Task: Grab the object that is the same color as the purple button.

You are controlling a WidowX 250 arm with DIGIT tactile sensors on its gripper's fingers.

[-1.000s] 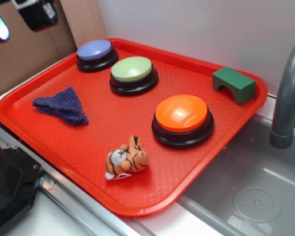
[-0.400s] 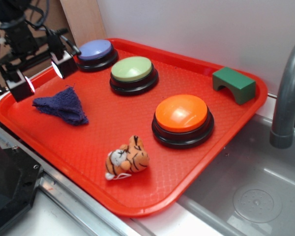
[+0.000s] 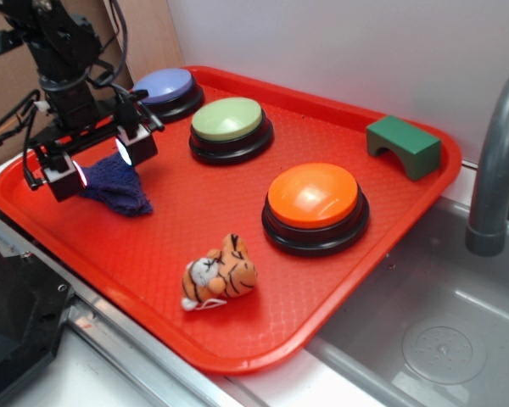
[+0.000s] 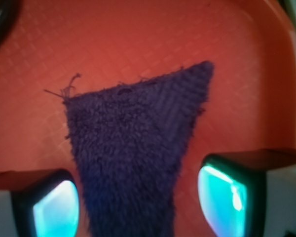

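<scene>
Black arm (image 3: 55, 51), cables, hand (image 3: 97, 165) pads seemingly glowing cyan

The tool (image 3: 97, 165) hangs over the tray (image 3: 382, 229) with the cloth (image 4: 133, 148) lying between its two fingers (image 4: 222, 197). Just behind the tool sits the purple button (image 3: 164, 87). The plush tiger (image 3: 219, 273) lies well apart from the tool, toward the tray's front edge.

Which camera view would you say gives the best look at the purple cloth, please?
The wrist view: the purple cloth fills the frame, its fuzzy knit and loose thread plain, lying between the open hand's fingers. In the exterior view the cloth is small and partly hidden behind the hand.
</scene>
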